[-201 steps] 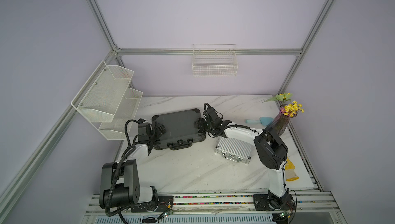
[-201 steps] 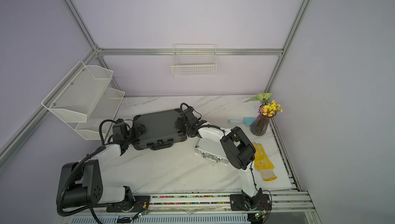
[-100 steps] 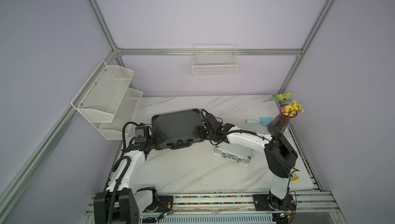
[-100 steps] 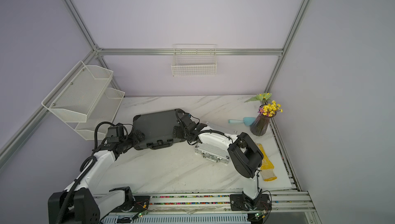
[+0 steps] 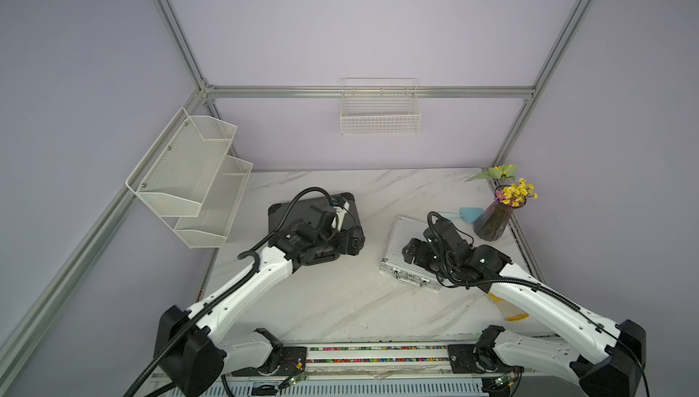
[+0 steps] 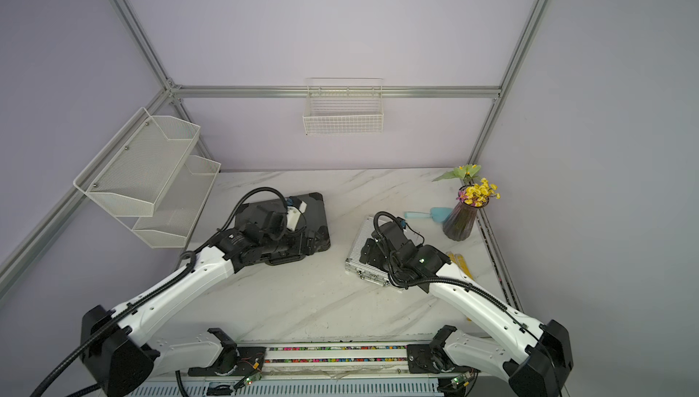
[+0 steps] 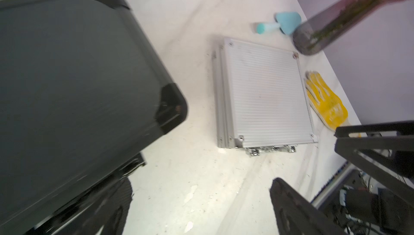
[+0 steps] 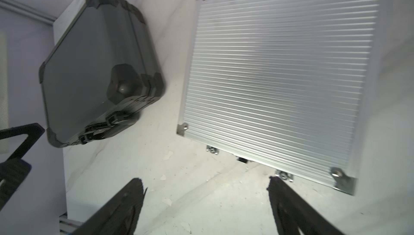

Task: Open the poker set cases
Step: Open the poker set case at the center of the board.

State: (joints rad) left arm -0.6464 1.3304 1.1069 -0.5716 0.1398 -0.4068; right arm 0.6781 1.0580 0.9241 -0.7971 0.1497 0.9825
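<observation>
**Left jaws:** apart, empty, hovering at the right front corner of the dark case (image 7: 67, 77). Whether they touch it cannot be told.

**Right jaws:** apart, empty, poised well above the lid of the silver case (image 8: 280, 77).

**Dark case:** the larger of the two, shut, lying flat on the desk (image 5: 340, 300) left of centre. It has black corner guards, and its latches and handle face the robot.
- Handling: judged stiff, hard-shelled and weighty, with a lid too broad to pinch.
- Hold: trip the front latches, then lift by the front lip near the handle.

**Silver case:** the smaller one, shut and flat, well apart to the right of the dark case and near the vase (image 5: 491, 221). A yellow glove (image 7: 324, 104) lies just beside it.
- Handling: ribbed aluminium, rigid, probably lighter and slick to grip. It is likely to skate on the smooth desk when a latch is pushed.
- Hold: the two front latches, then the lid's front edge.

**Change since a second ago:**
- Both jaws then flanked the dark case, one at each end.
- The right arm has swung away to the silver case.
- The left arm has swung right over the dark lid.
- Both cases lie about where they lay, lids still down.
</observation>
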